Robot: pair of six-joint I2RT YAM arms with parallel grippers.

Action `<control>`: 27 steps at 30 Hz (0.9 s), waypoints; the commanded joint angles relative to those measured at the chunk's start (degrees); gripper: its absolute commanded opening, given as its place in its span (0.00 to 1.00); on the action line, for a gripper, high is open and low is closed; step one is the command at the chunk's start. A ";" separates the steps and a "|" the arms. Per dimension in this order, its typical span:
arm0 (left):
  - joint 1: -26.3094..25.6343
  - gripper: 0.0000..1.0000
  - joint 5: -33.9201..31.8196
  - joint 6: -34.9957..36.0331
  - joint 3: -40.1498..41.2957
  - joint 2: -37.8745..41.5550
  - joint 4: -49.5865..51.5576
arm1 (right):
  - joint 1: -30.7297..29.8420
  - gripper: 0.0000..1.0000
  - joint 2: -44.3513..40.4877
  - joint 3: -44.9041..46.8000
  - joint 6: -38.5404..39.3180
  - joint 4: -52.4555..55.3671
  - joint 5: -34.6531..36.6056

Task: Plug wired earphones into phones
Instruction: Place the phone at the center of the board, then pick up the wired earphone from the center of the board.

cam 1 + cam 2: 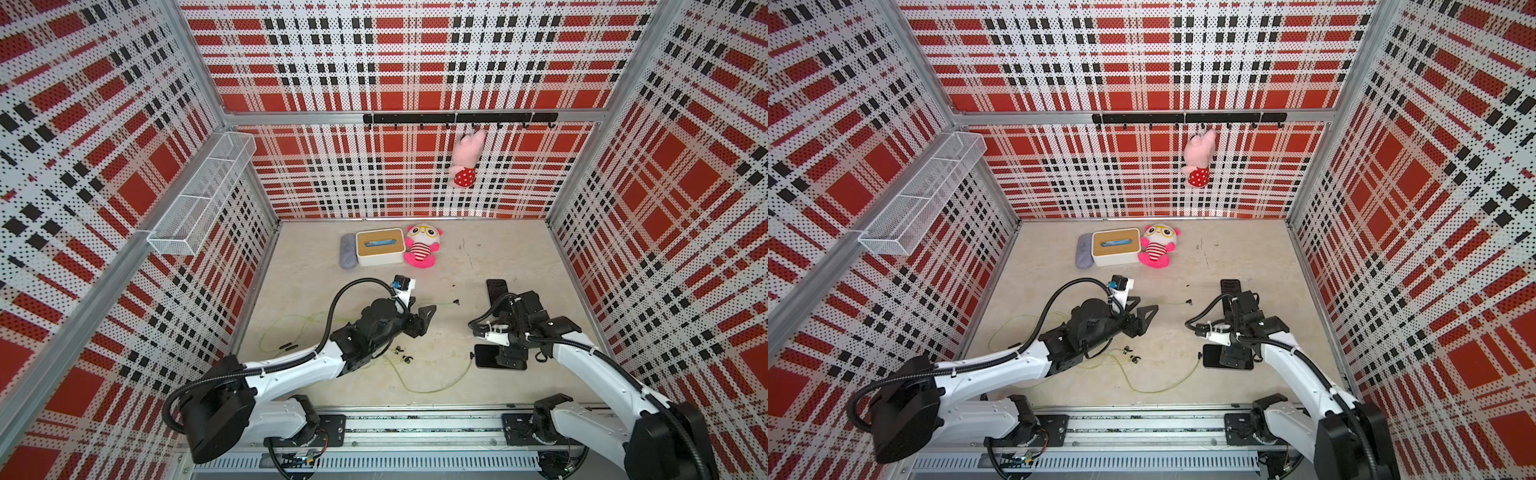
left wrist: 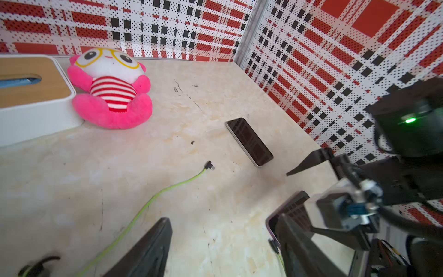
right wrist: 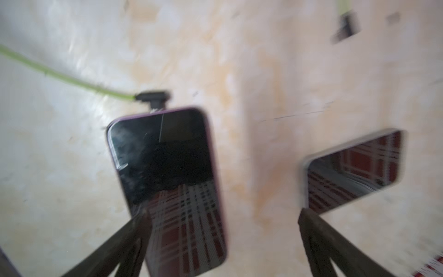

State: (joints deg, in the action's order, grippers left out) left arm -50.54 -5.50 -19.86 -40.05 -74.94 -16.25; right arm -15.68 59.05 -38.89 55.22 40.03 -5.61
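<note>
While low over a phone point(image 3: 165, 172), right fingers point(image 3: 119, 247) wide apart, empty; left fingers point(image 2: 148, 249) higher up, part open, empty.

The flat black phone with a purple rim point(image 3: 167, 179) and the flat black phone with a silver rim point(image 2: 249, 141) have glossy glass-like screens that mirror the red plaid walls point(image 1: 415, 62). The beige marbled table point(image 2: 167, 108) looks smooth and matt, with dark scuffs. The yellow-green earphone cable point(image 2: 151, 201) is matt. The pink plush toy point(image 2: 110, 96) is fleecy cloth; the white box point(image 2: 28, 117) is smooth plastic under a wood-grained lid point(image 2: 36, 91). The white wall basket point(image 1: 199, 199) is metal mesh. The right end effector point(image 3: 223, 213) has matt black fingers point(image 3: 115, 249).
</note>
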 commanded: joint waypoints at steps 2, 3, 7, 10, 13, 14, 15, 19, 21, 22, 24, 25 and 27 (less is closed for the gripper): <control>2.48 0.69 1.93 9.22 -10.52 -9.05 9.72 | 0.18 1.00 -3.50 -7.78 -29.22 -13.44 -1.77; 2.94 0.68 3.18 11.35 -13.40 -11.74 11.28 | 0.14 1.00 -3.35 -9.52 -37.25 -15.45 -0.64; 3.87 0.64 3.57 19.79 -26.38 -21.93 20.70 | 0.21 1.00 -1.70 -15.05 -54.85 -13.43 8.81; 3.75 0.58 1.77 27.63 -38.81 -30.95 32.16 | 2.06 1.00 -2.76 -12.56 -70.15 -13.77 17.06; 2.90 0.50 -1.29 35.58 -51.67 -40.43 44.35 | 7.22 1.00 -3.77 -9.16 -79.61 -14.38 13.39; 2.34 0.47 -2.73 38.23 -55.76 -43.44 48.10 | 8.66 1.00 -3.64 -8.36 -81.65 -14.53 11.53; 1.68 0.47 -4.68 40.08 -59.59 -46.42 51.28 | 9.49 1.00 -3.16 -7.65 -83.29 -14.29 10.29; 0.63 0.37 -8.45 44.33 -72.84 -56.13 59.76 | 9.71 1.00 -1.68 -4.86 -85.44 -14.53 10.39; 0.62 0.35 -6.42 47.00 -77.68 -60.09 62.79 | 9.71 0.99 -2.22 -3.02 -85.40 -15.51 10.03; 0.44 0.35 -6.31 48.42 -78.87 -61.31 63.76 | 9.71 0.99 -2.67 -2.25 -85.13 -15.92 10.27; -0.28 0.35 -8.07 51.48 -80.24 -63.37 64.83 | 9.79 0.98 -4.23 -0.68 -85.52 -16.51 11.77; -0.51 0.35 -9.27 52.43 -80.81 -64.09 64.93 | 9.79 0.97 -5.30 0.29 -85.54 -17.05 11.89; -0.26 0.35 -9.34 53.29 -82.14 -65.23 65.40 | 9.78 0.96 -7.01 1.66 -85.72 -17.81 11.85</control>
State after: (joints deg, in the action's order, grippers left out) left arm -50.68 -13.08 28.16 -119.52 -138.74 44.12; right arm -6.09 54.85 -38.15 -28.23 24.91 5.30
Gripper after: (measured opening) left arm 0.350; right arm 0.964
